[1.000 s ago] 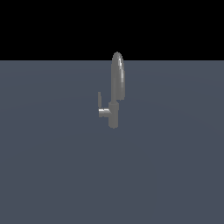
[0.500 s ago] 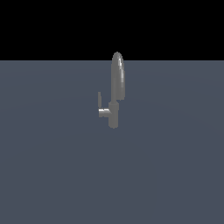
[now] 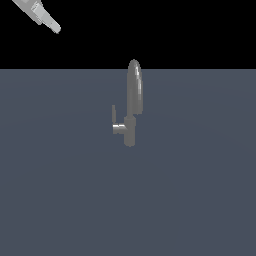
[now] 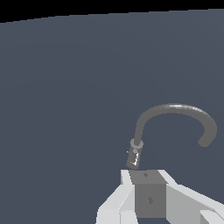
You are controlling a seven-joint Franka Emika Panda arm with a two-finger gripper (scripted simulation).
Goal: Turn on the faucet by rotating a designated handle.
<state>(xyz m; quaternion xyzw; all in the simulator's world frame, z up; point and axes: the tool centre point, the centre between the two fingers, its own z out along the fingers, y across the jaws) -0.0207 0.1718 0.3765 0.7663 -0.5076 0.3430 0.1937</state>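
One arm [image 3: 42,17] newly entered exterior view's far left, well apart from faucet [image 3: 131,105]; handle [image 3: 115,120] untouched; jaws' state unclear.

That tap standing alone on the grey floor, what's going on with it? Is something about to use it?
A robot arm is meant to turn on the faucet by rotating its handle, but nothing is touching it yet. In the exterior view only the tip of the gripper shows, at the upper corner on the exterior view's left, well away from the faucet. The faucet stands by itself on the grey floor. Whether the gripper is open is unclear.
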